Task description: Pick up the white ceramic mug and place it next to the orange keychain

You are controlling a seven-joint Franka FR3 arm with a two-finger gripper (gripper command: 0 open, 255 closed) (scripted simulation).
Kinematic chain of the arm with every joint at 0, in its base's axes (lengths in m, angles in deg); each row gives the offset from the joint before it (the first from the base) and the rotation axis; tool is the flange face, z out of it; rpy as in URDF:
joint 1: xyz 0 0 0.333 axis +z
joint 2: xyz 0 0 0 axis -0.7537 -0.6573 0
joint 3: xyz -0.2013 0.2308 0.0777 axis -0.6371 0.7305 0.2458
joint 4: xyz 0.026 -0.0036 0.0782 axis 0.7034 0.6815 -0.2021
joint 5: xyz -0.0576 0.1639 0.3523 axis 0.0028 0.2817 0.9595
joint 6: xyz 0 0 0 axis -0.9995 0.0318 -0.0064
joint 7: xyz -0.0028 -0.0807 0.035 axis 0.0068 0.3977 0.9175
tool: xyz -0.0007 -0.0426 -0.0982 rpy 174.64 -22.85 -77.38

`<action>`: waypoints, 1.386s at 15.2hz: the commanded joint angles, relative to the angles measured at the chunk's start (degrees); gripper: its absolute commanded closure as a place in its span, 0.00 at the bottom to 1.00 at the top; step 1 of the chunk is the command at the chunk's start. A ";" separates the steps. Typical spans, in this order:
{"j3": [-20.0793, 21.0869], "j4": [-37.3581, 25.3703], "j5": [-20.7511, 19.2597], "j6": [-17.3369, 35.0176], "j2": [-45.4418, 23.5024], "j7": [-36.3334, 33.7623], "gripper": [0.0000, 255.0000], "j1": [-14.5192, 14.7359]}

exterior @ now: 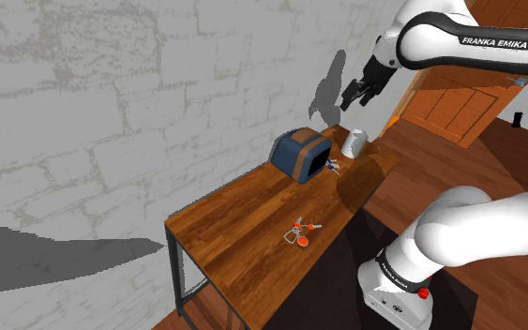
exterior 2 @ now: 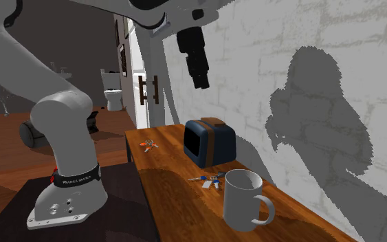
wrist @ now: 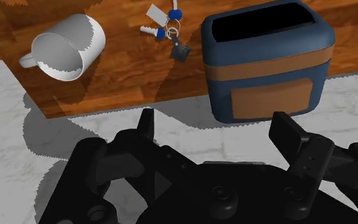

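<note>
pincer (exterior: 354,94): open, empty, raised above tabletop (exterior: 243,248) | mug (exterior: 354,142): white, upright at tabletop's end, near blue toaster (exterior: 301,155) and blue keys (wrist: 165,28) | orange keychain (exterior: 300,232): well apart from mug, past toaster

We see a white arm (exterior: 477,225) of rounded links, dark joint bands (exterior: 404,264), FRANKA EMIKA lettering (exterior: 494,43), red base marker (exterior: 425,293), all-black end effector (exterior: 353,97).
</note>
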 commanded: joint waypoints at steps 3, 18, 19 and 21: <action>-4.53 1.70 -1.27 5.35 -3.61 2.72 0.00 -1.68; -21.99 -1.17 4.03 24.47 -26.78 16.60 0.00 -2.73; -22.20 -0.96 4.45 25.32 -27.48 16.91 0.00 -2.58; -22.64 -0.59 5.38 27.00 -28.93 17.60 0.00 -2.24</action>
